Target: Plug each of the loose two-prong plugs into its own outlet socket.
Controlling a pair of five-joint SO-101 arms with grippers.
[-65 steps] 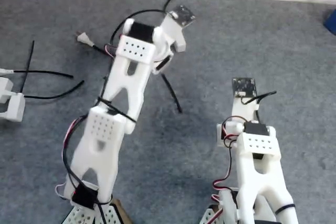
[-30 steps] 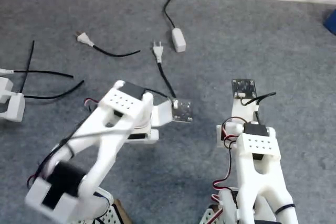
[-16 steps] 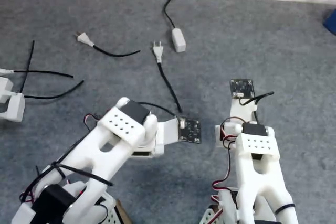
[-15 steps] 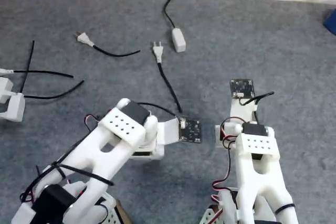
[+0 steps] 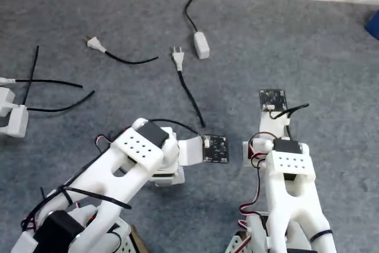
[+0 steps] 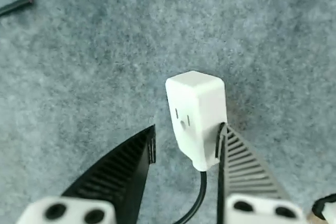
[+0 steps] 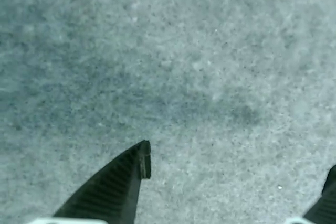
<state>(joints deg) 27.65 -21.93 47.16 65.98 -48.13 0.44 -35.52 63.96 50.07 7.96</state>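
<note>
Left pincer (image 6: pixel 186 136): released astride white boxy outlet socket (image 6: pixel 195 114), touching one side.
Right pincer (image 7: pixel 237 166): released, empty.
Risk: your off-centre squeeze may twist it.

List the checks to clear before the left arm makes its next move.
1. The socket lies between the left gripper fingers: ok.
2. Both fingers touch it: not ok; one does, a gap shows at the other.
3. Its slots are unblocked: ok.
4. It is lifted off the carpet: not ok.
5. The white plug and the second plug lie free: ok.
6. The right gripper is open and empty: ok.
</note>
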